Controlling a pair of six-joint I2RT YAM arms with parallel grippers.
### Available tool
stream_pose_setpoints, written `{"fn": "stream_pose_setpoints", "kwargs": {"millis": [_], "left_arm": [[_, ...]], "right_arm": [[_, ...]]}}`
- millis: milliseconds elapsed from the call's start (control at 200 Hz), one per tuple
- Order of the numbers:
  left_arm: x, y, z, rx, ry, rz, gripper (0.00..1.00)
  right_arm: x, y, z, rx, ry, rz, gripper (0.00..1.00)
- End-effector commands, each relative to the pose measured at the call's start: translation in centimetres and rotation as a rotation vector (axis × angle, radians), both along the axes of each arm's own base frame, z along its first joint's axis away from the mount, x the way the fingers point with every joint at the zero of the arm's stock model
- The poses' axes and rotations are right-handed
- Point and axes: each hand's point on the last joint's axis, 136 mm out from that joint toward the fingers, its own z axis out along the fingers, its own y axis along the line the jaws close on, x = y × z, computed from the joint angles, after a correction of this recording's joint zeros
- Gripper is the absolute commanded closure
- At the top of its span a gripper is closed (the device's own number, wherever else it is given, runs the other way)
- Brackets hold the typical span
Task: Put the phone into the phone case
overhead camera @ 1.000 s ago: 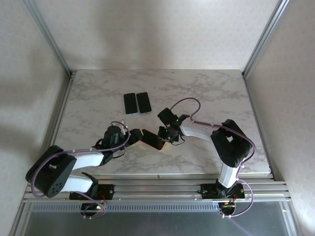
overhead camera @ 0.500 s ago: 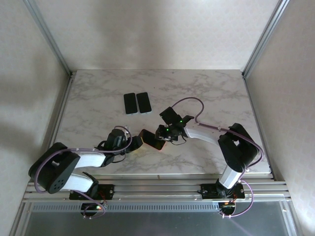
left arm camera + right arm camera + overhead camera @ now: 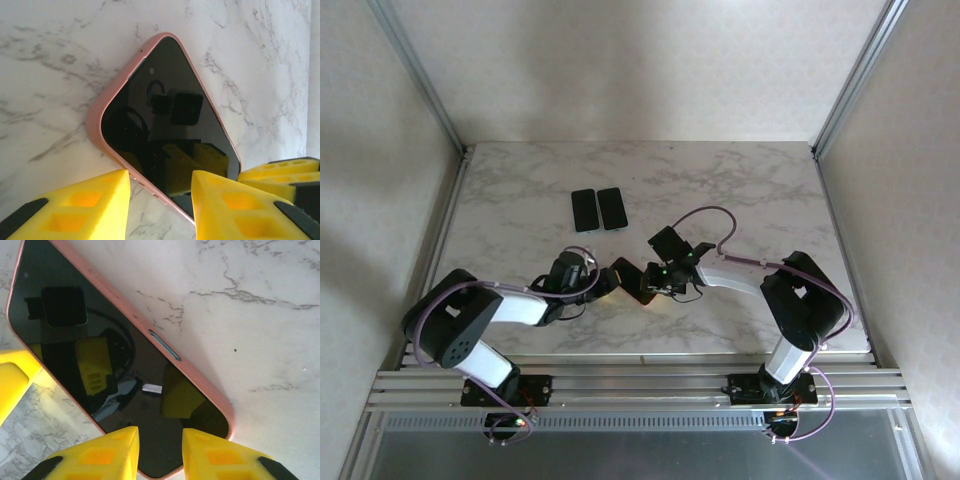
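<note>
The phone (image 3: 170,125) lies screen up inside the pink phone case (image 3: 105,110), on the marble counter (image 3: 750,190) about midway between its left and right edges and nearer the near edge than the far one. The pink rim wraps the glass along every side in view, but I cannot tell whether each corner is snapped home.

The left hand (image 3: 160,177) has its yellow fingers (image 3: 80,205) set apart on either side of one long edge of the cased phone. Whether they press on it or merely flank it, I cannot tell. The right hand (image 3: 160,435) sits at the opposite end with a narrow gap between its fingers, the screen passing under that gap, and real pinching cannot be confirmed there either.

The phone looks like a stiff, fairly light slab with glossy, slippery, scratch-prone glass. The case looks softer and grippier, with a lip that should flex. The best hold is probably across the pink long edges, away from the side button (image 3: 165,346). Seating pressure is better put near the rim and corners than on the middle of the screen.
</note>
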Motion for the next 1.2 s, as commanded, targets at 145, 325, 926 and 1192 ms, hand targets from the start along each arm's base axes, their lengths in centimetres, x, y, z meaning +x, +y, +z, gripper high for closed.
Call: {"fn": "stream_pose_setpoints", "kwargs": {"millis": [145,325,926,1192], "left_arm": [[3.0,-3.3,1.4,-0.063,-0.051,-0.030,0.65],[4.6,-5.2,1.7,-0.089,-0.068,-0.049,0.65],[5.6,-4.3,3.1,-0.091,-0.131,-0.004,0.64],[4.5,-2.5,3.0,-0.083,-0.124,0.026,0.64]], "right_arm": [[0.2,-1.7,-0.5,-0.040,-0.030,-0.009,0.71],[0.4,-2.7,-1.1,-0.057,-0.023,-0.034,0.72],[-2.0,-2.8,2.5,-0.030,-0.017,0.115,0.71],[-3.6,-1.5,0.9,-0.017,0.054,0.172,0.72]]}}
